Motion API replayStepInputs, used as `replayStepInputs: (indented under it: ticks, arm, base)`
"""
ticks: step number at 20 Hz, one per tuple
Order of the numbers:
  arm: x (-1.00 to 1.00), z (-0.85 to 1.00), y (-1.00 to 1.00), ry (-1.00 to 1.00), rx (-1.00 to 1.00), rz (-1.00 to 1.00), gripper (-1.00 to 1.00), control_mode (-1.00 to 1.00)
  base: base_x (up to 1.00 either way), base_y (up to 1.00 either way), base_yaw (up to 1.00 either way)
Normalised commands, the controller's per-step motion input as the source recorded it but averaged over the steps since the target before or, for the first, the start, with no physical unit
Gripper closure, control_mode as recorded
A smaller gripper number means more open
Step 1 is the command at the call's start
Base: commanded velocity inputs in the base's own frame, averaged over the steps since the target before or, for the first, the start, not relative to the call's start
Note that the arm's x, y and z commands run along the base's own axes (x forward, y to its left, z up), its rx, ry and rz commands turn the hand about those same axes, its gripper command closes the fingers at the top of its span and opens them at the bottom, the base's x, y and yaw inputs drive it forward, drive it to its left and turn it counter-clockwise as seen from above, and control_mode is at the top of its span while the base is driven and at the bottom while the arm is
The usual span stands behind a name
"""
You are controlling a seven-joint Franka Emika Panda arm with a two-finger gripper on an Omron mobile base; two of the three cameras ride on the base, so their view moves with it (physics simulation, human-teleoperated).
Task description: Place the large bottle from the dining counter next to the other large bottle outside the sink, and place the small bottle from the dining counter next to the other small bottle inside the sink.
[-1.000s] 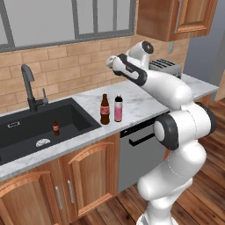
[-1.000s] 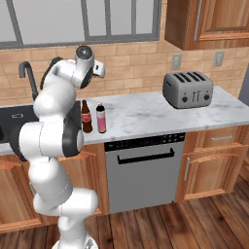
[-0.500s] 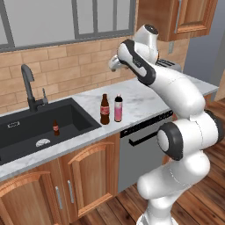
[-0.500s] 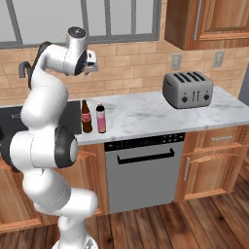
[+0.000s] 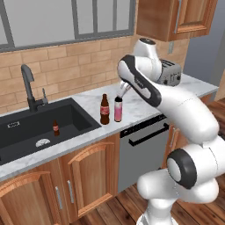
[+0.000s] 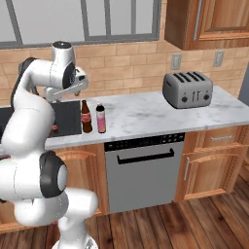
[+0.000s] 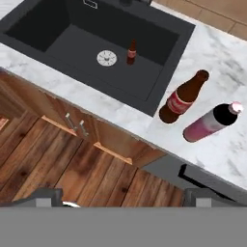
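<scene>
Marble tabletop (image 5: 145, 105) with a black sink (image 5: 26, 132) set in it. Brown bottle (image 5: 104, 110) with red label, text unreadable, stands upright just beside pink bottle (image 5: 118, 109), near the sink's right edge. Small brown bottle (image 5: 56, 128) stands inside the basin by the drain (image 7: 106, 58). Pincer (image 5: 122, 91) spread wide, holding nothing, in front of the counter.

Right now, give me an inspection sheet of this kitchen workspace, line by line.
Surface: white marble counter with a black sink set in it.
Job's things: brown bottle and pink bottle upright side by side on the counter beside the sink; small bottle upright inside the sink.
Clutter: toaster on the counter.
Grippers: gripper in front of the counter, fingers open, holding nothing.
Cables: nothing seen.
Surroundings: faucet, brick backsplash, wooden cabinets, dishwasher.
</scene>
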Motion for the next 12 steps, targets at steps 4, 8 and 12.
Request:
replayStepInputs:
  ticks: [4,8,12]
  arm:
    - [-0.97,-0.57,0.0,0.01,-0.19,0.31,-1.0,-1.0]
    - [-0.84,-0.02,-0.09,0.0,-0.09,0.23,-1.0,-1.0]
    - [-0.71,0.0,-0.36,0.0,-0.03,0.09,-1.0,-1.0]
  base:
    - [0.0,0.0,0.0]
    - [0.0,0.0,0.0]
    - [0.0,0.0,0.0]
